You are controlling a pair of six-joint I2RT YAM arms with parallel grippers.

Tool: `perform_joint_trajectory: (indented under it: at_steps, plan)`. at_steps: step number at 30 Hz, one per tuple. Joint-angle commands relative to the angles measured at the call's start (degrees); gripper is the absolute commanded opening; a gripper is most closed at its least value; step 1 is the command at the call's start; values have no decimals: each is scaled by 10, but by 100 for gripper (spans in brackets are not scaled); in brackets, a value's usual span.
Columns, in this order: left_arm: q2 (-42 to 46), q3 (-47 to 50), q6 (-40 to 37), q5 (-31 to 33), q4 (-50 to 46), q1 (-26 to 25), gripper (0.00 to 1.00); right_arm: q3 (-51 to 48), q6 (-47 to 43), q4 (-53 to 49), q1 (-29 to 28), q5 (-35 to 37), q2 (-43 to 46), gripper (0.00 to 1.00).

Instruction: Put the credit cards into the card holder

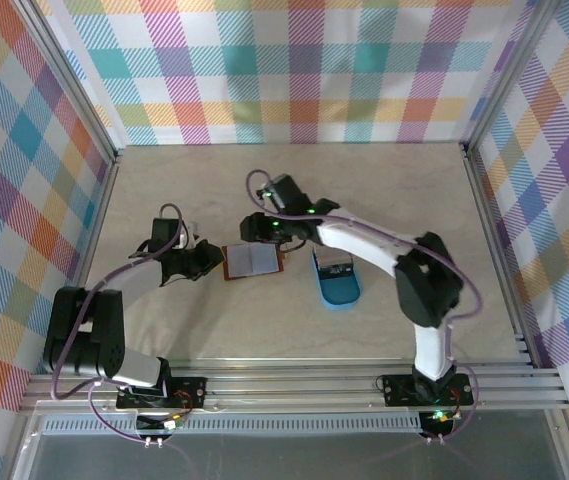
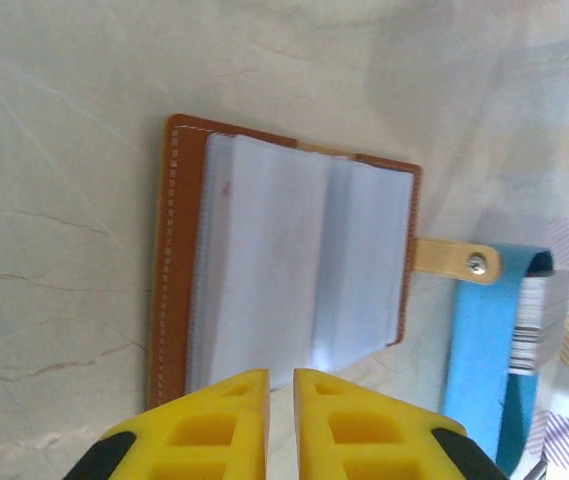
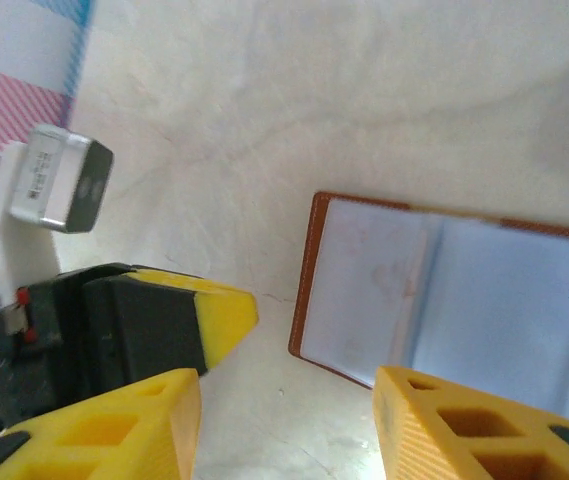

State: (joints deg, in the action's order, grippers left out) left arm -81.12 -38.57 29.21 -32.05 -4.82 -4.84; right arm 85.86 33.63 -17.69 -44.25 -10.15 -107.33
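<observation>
Two grippers attend your card holder (image 1: 254, 260), which lies opened flat near the middle of the tabletop (image 1: 294, 180). Its clear sleeves face up and its snap tab (image 2: 454, 260) points toward the right edge.

Your left gripper (image 2: 281, 400) sits on the side of the holder nearer the left edge, fingers drawn almost together with nothing between them. Its wrist view puts the tips at the leather border, but you cannot tell whether they press on it or stop just beside it. I read it as a stop, placed so the holder will not slide toward the left edge when a card is pushed in.

Your right gripper (image 3: 286, 385) hovers over the holder with its jaws apart and empty.

The credit cards (image 1: 334, 264) stand in the blue oval tray (image 1: 344, 296), just beside the holder toward the right edge, with the tab nearly reaching it. The sleeves are pale and cloudy, so you cannot tell whether any holds a card.

The right gripper is probably spread to fetch a card. Thin cards standing on edge in a row will be awkward to pinch singly, so you may need to ease one away from the rest.
</observation>
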Motion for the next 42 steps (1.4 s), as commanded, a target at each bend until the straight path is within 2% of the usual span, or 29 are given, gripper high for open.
perform_joint_trajectory:
  at_steps: [1, 3, 6, 9, 13, 17, 19, 22, 24, 26, 28, 31, 35, 42]
  plan:
    - [59, 3, -17, 0, 2, -13, 15, -88, -139, 67, 30, 47, 99, 51]
    - [93, 3, -27, 10, 6, -31, 15, -146, -258, 77, 32, 77, 160, 53]
    - [130, 13, -28, 14, 44, -60, 17, -219, -381, 92, 42, 113, 239, 57]
    - [154, 31, -39, 12, 110, -92, 21, -260, -440, 59, 81, 95, 298, 60]
    - [170, 44, -90, 22, 162, -147, 27, -315, -480, 49, 132, 66, 358, 62]
    - [152, 22, -142, 15, 148, -200, 34, -328, -509, 15, 174, 55, 382, 61]
    - [139, 6, -169, 10, 133, -220, 39, -349, -552, 33, 176, 64, 394, 63]
    - [113, -15, -209, -20, 130, -241, 51, -394, -671, 59, 177, 27, 416, 67]
    - [100, -33, -242, -27, 118, -257, 56, -423, -728, 82, 177, 3, 429, 74]
    - [98, -41, -261, -42, 134, -264, 62, -431, -772, 75, 178, -18, 434, 75]
    - [103, -43, -274, -52, 155, -266, 73, -424, -798, 55, 178, -18, 430, 75]
    - [105, -70, -332, -56, 122, -266, 84, -404, -839, 21, 178, -2, 415, 76]
    - [78, -130, -424, -69, 18, -266, 85, -363, -886, -30, 178, 27, 380, 76]
    - [38, -136, -475, -63, 4, -267, 85, -319, -1039, -122, 196, 85, 318, 77]
